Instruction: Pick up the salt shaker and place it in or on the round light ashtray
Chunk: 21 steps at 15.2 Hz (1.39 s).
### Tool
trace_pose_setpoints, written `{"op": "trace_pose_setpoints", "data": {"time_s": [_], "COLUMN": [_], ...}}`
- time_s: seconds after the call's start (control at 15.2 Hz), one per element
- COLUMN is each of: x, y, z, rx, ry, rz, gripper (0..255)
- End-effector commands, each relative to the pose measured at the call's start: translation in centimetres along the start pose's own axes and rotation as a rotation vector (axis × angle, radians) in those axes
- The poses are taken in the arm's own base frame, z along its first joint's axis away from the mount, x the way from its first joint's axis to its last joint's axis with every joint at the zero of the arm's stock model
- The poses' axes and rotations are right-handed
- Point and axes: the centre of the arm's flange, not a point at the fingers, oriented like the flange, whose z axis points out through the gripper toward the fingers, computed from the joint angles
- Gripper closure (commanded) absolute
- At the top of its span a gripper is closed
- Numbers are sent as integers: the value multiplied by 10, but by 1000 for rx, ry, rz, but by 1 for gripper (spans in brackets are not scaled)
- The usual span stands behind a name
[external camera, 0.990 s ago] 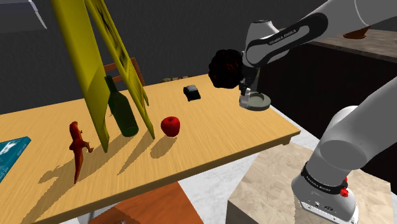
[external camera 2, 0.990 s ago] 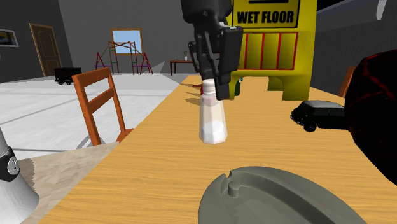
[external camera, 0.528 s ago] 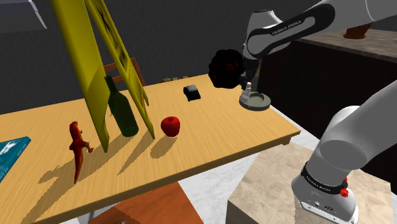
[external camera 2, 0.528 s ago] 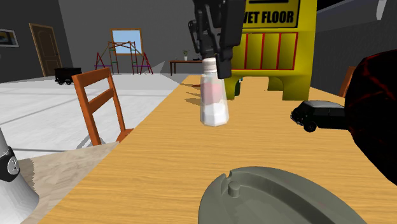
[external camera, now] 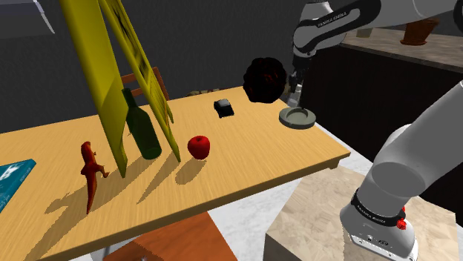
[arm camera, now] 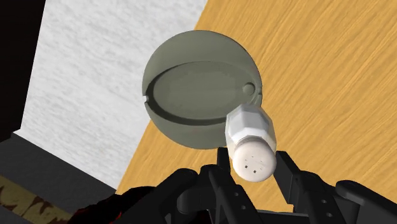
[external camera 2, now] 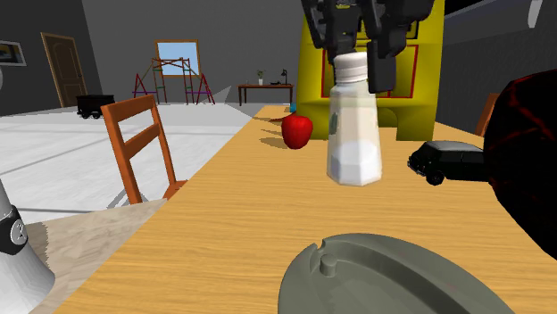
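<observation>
Above ashtray [arm camera: 167,63], seemingly, pincer [arm camera: 253,163] clasps shaker [arm camera: 250,132].

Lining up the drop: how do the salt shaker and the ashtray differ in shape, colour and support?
The salt shaker is tall, narrow and faceted; the ashtray is low, wide and round. The shaker is white; the ashtray dull grey-green. The shaker hangs in the shut gripper, clear of the table; the ashtray lies flat at the table's end. Both are at that same end.
</observation>
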Motion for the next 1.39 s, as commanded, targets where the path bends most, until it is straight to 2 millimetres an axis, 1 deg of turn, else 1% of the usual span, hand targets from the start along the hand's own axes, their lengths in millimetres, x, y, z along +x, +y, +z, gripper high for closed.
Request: {"op": "trace_pose_setpoints", "data": {"time_s": [0.0, 0.2, 1.32], "x": [4, 9, -2], "y": [29, 70, 63], "z": [-5, -11, 77], "rx": [-1, -1, -1], "ry": [0, 0, 0], "rz": [-1, -1, -1], "gripper": [255, 255, 255]}}
